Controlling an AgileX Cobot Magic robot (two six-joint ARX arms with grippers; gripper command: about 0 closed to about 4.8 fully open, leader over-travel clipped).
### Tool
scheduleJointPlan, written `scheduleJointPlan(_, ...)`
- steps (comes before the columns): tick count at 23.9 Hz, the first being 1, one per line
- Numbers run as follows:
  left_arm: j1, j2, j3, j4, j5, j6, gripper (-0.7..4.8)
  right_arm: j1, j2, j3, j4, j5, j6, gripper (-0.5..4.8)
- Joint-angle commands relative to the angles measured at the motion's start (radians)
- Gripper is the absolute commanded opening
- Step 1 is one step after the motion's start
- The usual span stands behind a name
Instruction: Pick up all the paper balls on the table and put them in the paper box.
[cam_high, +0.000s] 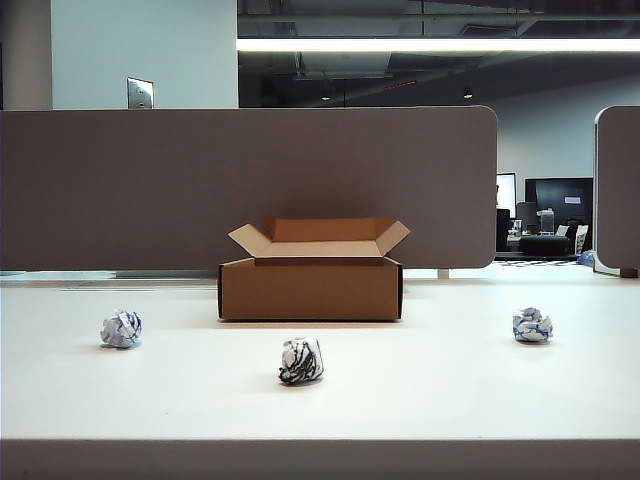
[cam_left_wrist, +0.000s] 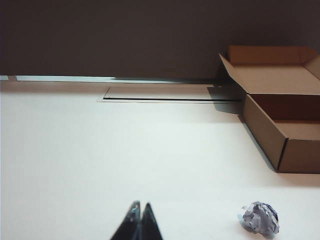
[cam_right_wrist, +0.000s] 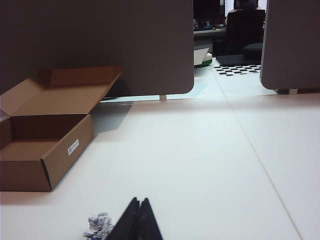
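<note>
Three paper balls lie on the white table (cam_high: 420, 400): one at the left (cam_high: 120, 328), one in the front middle (cam_high: 301, 361), one at the right (cam_high: 532, 325). The brown paper box (cam_high: 310, 288) stands open behind the middle ball, flaps spread. Neither arm shows in the exterior view. In the left wrist view my left gripper (cam_left_wrist: 140, 204) is shut and empty above bare table, with a paper ball (cam_left_wrist: 258, 217) off to its side and the box (cam_left_wrist: 280, 115) beyond. My right gripper (cam_right_wrist: 139, 199) is shut and empty too; a ball (cam_right_wrist: 98, 225) lies close beside it, partly hidden by a finger, and the box (cam_right_wrist: 45, 140) sits further off.
A grey-brown partition panel (cam_high: 250, 185) runs along the table's far edge behind the box, with a second panel (cam_high: 618, 190) at the far right. A flat cable flap is set into the table by the partition. The table's front edge (cam_high: 320, 440) is near the camera.
</note>
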Motion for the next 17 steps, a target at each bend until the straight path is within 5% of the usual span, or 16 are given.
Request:
scheduleJointPlan(1,-0.001,0.000,0.002,0.012,0.004,0.000,-0.05,0.000,-0.002,-0.005,0.023,0.003,0.007,-0.01)
scheduleJointPlan(8,-0.001,0.001,0.011,0.000,0.003,-0.013,-0.03,0.000,-0.002,-0.002,0.027,0.002,-0.045,-0.01)
scheduleJointPlan(13,0.000,0.004,0.190,-0.070,0.021,-0.043,-0.05,0.002,-0.001,0.020,0.241,0.011,0.075,-0.03)
scheduleJointPlan(17,0.000,0.063,0.369,-0.160,0.020,-0.063,-0.05,0.002,0.037,0.171,0.170,0.036,0.142,-0.05)
